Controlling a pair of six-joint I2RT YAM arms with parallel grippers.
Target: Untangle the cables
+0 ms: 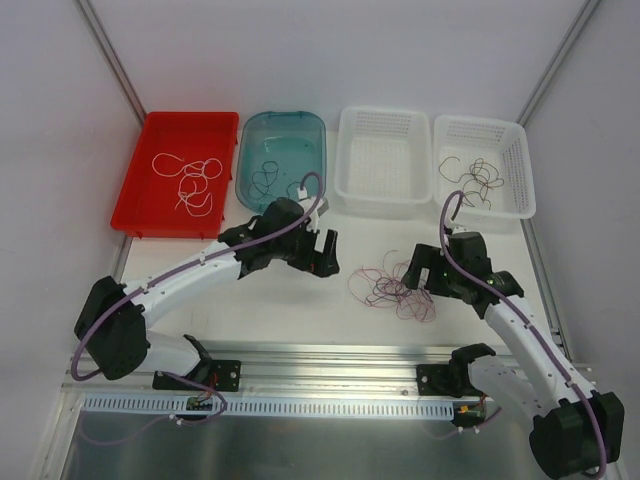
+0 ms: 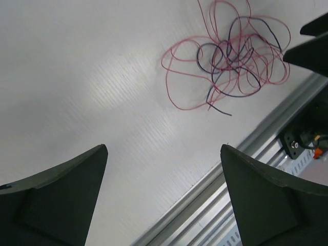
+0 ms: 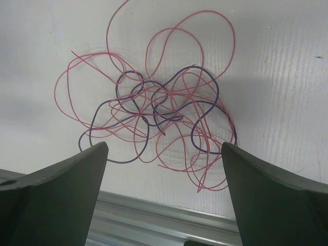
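Observation:
The cables (image 1: 392,290) lie as a small clump of red-pink and dark purple-black strands on the white table, between the two arms. My left gripper (image 1: 328,255) hangs to the clump's left, open and empty. In the left wrist view the clump (image 2: 230,56) sits far up and to the right of that gripper (image 2: 164,146). My right gripper (image 1: 412,278) is at the clump's right edge. In the right wrist view its open fingers (image 3: 164,146) frame the lower part of the clump (image 3: 159,107), touching nothing.
Along the back stand a red tray (image 1: 150,215) with white strands, a teal bin (image 1: 283,122) with dark strands, a white basket (image 1: 385,205), and a second white basket (image 1: 520,170) with dark brown strands. An aluminium rail (image 1: 330,360) runs along the near edge.

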